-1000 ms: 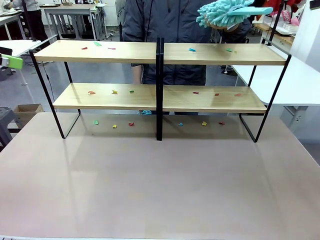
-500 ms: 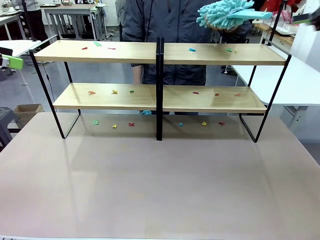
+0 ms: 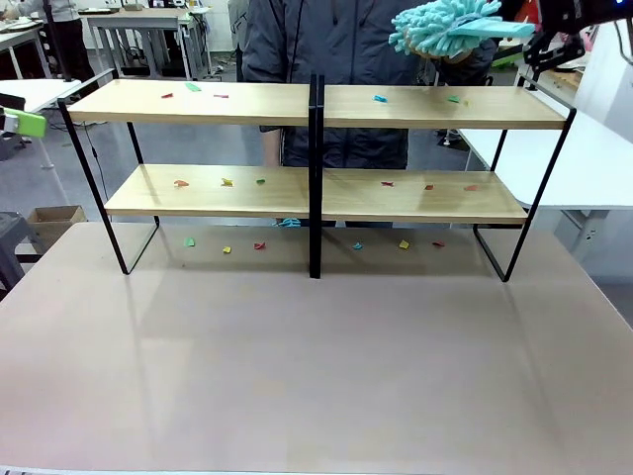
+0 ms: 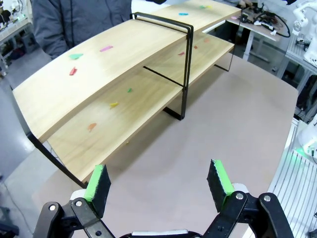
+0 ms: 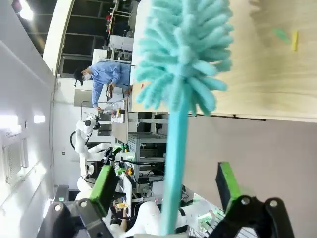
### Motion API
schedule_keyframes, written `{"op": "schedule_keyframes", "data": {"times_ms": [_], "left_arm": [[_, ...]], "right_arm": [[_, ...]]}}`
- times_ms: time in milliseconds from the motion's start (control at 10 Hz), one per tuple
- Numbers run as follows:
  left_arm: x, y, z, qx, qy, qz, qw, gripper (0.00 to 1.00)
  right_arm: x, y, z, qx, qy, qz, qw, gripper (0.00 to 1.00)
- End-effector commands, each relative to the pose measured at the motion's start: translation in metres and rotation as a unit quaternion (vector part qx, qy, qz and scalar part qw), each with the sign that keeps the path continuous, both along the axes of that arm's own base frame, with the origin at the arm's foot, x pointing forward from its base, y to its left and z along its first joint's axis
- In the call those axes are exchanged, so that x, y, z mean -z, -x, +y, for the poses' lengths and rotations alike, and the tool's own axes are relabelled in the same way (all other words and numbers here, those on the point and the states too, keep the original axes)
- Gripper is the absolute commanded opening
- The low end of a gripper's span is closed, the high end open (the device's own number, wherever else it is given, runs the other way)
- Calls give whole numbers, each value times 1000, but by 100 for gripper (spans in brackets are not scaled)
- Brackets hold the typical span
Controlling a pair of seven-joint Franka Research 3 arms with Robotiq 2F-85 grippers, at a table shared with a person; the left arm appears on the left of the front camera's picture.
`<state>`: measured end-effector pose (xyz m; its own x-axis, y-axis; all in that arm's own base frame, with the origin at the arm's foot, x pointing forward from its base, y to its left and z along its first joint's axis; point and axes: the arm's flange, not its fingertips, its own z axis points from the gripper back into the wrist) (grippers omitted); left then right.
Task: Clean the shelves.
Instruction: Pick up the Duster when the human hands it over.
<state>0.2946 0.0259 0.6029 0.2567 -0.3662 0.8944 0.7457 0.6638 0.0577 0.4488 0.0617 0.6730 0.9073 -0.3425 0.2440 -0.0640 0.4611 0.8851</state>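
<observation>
Wide two-tier rack of light wooden boards on thin black frame, the shelves (image 3: 198,102), stands at far side of greyish-brown tabletop (image 3: 316,376), small coloured paper scraps (image 3: 380,98) on both tiers. The right gripper (image 5: 165,184) has jaws spread wide around the handle of a teal fluffy duster (image 3: 445,25), not yet gripping. Risk: off-centre closing, or the person (image 3: 336,59) letting go early, drops it. The left gripper (image 4: 158,181) is released, empty, near rack's left end.

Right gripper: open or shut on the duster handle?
Open: the right gripper has its green pads wide apart, the teal duster handle between them, touching neither.
</observation>
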Motion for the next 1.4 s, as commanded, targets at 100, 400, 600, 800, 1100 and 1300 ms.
{"op": "schedule_keyframes", "data": {"times_ms": [100,400,600,800,1100,1300], "left_arm": [[1,0,0,4,-1,-1,1000,100],[1,0,0,4,-1,-1,1000,100],[1,0,0,4,-1,-1,1000,100],[1,0,0,4,-1,-1,1000,100],[1,0,0,4,-1,-1,1000,100],[1,0,0,4,-1,-1,1000,100]], "right_arm": [[-6,-1,-2,-5,-3,16,1000,100],[-3,-1,-2,-7,1,21,1000,50],[-2,-1,-1,-7,-6,18,1000,0],[-2,-3,-3,-4,-7,18,1000,0],[6,-4,-2,1,-1,24,1000,0],[10,-5,-2,0,-3,28,1000,0]]}}
